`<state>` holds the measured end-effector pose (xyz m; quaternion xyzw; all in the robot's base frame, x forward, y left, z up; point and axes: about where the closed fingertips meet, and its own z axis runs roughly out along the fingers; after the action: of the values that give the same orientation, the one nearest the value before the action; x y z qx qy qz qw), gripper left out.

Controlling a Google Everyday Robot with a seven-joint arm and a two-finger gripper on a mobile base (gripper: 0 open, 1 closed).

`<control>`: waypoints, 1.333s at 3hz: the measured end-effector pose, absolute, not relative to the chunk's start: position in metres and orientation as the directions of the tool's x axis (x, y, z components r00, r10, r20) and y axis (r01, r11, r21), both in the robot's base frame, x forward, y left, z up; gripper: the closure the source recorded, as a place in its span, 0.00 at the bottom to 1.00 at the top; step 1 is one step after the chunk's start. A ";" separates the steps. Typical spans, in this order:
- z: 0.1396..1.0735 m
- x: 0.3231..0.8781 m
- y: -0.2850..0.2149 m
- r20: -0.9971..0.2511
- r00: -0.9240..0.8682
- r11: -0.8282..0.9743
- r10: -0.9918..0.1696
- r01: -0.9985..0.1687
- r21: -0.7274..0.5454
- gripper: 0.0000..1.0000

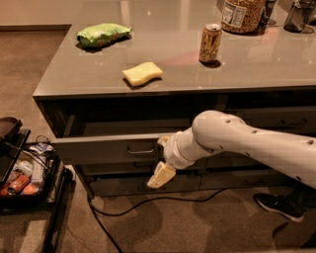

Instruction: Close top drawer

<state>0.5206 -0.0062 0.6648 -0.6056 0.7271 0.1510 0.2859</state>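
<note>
The top drawer is a wide dark-grey drawer under the counter top. It stands pulled out toward me, with a dark gap behind its front panel. Its small silver bar pull sits at the centre of the panel. My gripper hangs just in front of the panel, a little right of and below the pull, pointing down and left. The white arm comes in from the right and covers the drawer's right part.
On the grey counter lie a green bag, a yellow sponge, a drink can and a jar. Lower drawers sit below. A black cable crosses the floor. A cart of items stands left. A shoe is at right.
</note>
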 end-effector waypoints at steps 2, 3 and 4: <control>0.665 0.521 -0.006 -0.599 -0.103 0.221 -0.794 -0.967 -0.127 0.63; 0.665 0.521 -0.006 -0.599 -0.102 0.221 -0.794 -0.967 -0.127 0.87; 0.662 0.551 -0.007 -0.648 -0.074 0.249 -0.758 -0.951 -0.183 1.00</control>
<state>0.5506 -0.0070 0.6621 -0.5953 0.7180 0.1463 0.3299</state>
